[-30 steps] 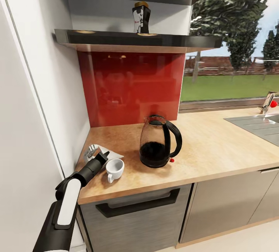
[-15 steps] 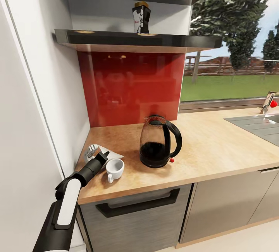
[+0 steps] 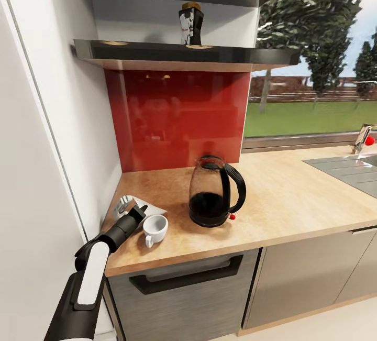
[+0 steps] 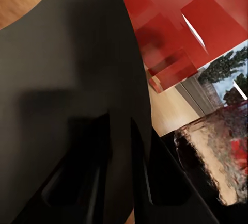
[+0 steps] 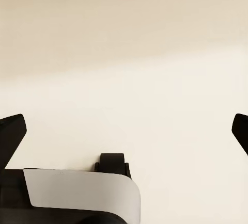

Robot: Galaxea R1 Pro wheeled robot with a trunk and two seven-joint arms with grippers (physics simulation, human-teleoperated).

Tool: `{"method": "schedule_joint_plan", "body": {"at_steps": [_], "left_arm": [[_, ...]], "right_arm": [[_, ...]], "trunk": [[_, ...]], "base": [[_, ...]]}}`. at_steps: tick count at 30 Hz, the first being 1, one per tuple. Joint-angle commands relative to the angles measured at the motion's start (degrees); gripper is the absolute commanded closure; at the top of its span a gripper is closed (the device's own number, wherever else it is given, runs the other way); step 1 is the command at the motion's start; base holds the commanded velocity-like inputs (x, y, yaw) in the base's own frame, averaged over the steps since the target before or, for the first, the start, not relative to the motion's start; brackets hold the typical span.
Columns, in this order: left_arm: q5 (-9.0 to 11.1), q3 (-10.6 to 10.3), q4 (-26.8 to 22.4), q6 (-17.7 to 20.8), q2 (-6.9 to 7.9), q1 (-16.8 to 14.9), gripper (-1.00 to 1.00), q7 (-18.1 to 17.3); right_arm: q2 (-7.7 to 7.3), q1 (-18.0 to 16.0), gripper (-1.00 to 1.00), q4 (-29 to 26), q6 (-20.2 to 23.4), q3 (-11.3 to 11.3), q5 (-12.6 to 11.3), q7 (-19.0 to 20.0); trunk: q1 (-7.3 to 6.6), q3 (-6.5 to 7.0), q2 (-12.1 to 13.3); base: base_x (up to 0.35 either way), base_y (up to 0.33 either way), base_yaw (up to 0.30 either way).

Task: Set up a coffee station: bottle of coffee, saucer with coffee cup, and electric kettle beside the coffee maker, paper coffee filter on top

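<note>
The bottle of coffee [image 3: 191, 23] stands on the dark kitchen shelf [image 3: 157, 50] above the red backsplash. Below it, the glass electric kettle [image 3: 215, 192] with a black handle sits on the wooden countertop [image 3: 293, 194]. A white coffee cup [image 3: 155, 228] stands near the counter's front left corner. Just left of the cup, my left gripper [image 3: 137, 210] is shut on a tilted paper coffee filter. The filter looms as a dark curved shape [image 4: 67, 79] in the left wrist view, with the kettle [image 4: 217, 152] beyond it. My right gripper [image 5: 124, 131] hangs open over a plain beige surface.
A white wall [image 3: 47, 163] runs close along the counter's left end. A steel sink [image 3: 348, 168] with a tap [image 3: 361, 139] lies at the far right under the window. A dark drawer front [image 3: 183, 288] sits below the counter edge.
</note>
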Motion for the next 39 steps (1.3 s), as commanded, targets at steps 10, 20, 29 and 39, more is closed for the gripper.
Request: {"method": "schedule_joint_plan", "body": {"at_steps": [10,20,29,39], "left_arm": [[-0.48,0.21,0.02,0.42,-0.07,-0.04,1.00,-0.13],[-0.44,0.20,-0.01,0.42,-0.07,-0.04,1.00,-0.13],[-0.44,0.17,-0.02,0.42,-0.07,-0.04,1.00,-0.13],[-0.44,0.19,-0.02,0.42,-0.07,-0.04,1.00,-0.13]], "right_arm": [[-0.01,-0.03,-1.00,0.04,-0.17,0.00,0.18,-0.02],[-0.01,-0.03,-1.00,0.04,-0.17,0.00,0.18,-0.02],[-0.01,-0.03,-1.00,0.04,-0.17,0.00,0.18,-0.02],[-0.01,-0.03,-1.00,0.04,-0.17,0.00,0.18,-0.02]], "trunk": [[0.00,-0.07,-0.03],[-0.88,0.65,1.57],[-1.10,0.83,1.97],[-1.98,1.55,3.58]], "base": [[0.000,0.000,0.000],[0.000,0.000,0.000],[0.000,0.000,0.000],[0.000,0.000,0.000]]}}
